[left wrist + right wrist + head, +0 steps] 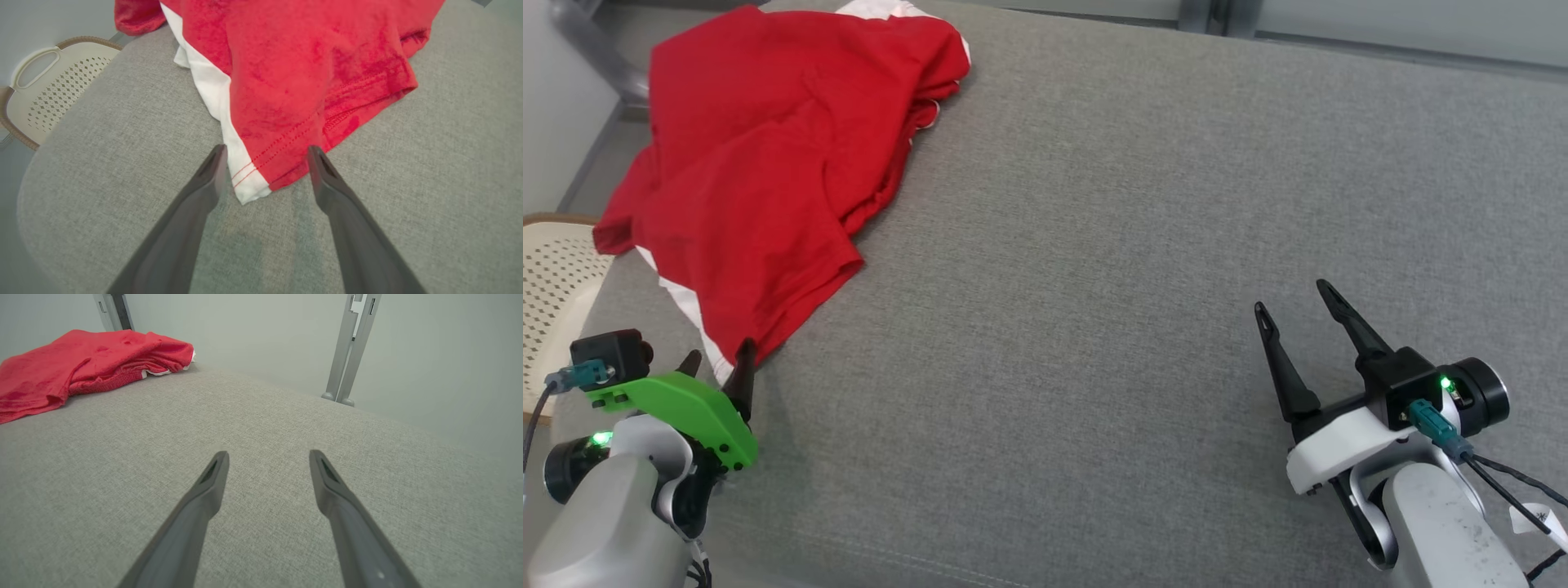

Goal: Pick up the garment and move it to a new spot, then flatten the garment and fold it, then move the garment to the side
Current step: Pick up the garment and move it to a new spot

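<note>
A crumpled red garment (768, 163) with white trim lies at the far left of the grey padded surface (1111, 286). Its near corner reaches down to my left gripper (719, 359). In the left wrist view that red and white hem corner (261, 171) lies between the spread fingers of the left gripper (265, 153), which is open and grips nothing. My right gripper (1294, 298) stands open at the lower right, well away from the cloth, over bare fabric. The right wrist view shows the garment (81, 363) far off to the upper left of the right gripper (267, 455).
A cream perforated basket (547, 278) sits beyond the surface's left edge, also seen as the basket (53, 85) in the left wrist view. Metal posts (351, 347) stand behind the far edge. The surface's rounded left corner (36, 171) is close to my left gripper.
</note>
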